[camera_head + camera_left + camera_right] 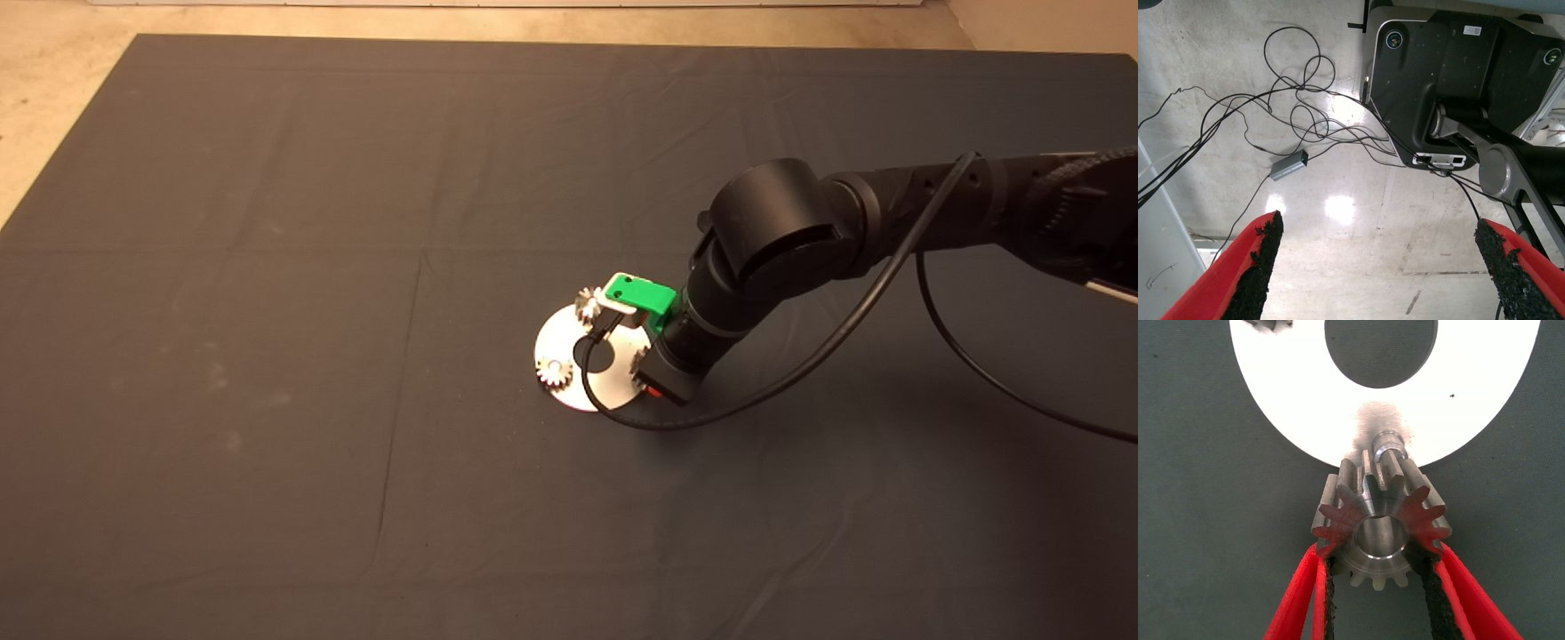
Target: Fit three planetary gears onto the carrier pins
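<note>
**Third gear held just short of its pin: the risks**

The right pincer is closed on the last gear, with one black pad on each side of its teeth. The gear is held just in front of the fingertips, above the edge of the round plate. The free pin stands just beyond the gear; the hole of the gear is near the pin but not yet over it.

Two other gears seem to sit already on the plate: one beside the green body of the pincer, the other on the far side of the plate's central hole.

The main danger is a bad alignment. If the pincer goes down now, the gear would probably land on top of the pin or beside it, and it could tilt and jam. The grip is only on the teeth, so a push against the pin may turn the gear between the pads or make it slip out. A side push may also slide the plate on the mat, because nothing appears to fix it.

The left pincer is wide open and waits away from the mat, above the floor with its cables.
</note>
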`<act>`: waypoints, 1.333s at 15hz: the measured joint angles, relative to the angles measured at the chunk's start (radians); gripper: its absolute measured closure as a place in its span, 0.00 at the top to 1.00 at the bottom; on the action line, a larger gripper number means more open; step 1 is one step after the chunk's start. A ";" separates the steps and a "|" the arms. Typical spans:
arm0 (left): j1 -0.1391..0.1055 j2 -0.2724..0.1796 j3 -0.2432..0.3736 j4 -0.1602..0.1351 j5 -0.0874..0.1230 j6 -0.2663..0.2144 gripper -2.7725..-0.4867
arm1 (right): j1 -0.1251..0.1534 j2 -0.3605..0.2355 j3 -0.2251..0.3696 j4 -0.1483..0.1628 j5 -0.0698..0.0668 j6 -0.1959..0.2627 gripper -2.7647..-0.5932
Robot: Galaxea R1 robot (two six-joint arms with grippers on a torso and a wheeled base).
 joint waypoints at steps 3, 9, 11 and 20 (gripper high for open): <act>0.000 -0.004 0.000 -0.001 0.000 0.003 0.68 | 0.000 0.000 -0.009 -0.015 0.000 -0.002 0.08; 0.000 -0.006 0.000 -0.001 0.000 0.007 0.68 | -0.002 0.000 -0.012 -0.031 0.000 -0.005 0.08; 0.000 -0.009 0.000 -0.001 0.000 0.007 0.68 | -0.002 0.000 -0.014 -0.037 0.000 -0.005 0.08; 0.000 -0.011 0.000 -0.002 0.000 0.007 0.68 | -0.014 0.029 -0.062 -0.053 0.000 -0.027 0.08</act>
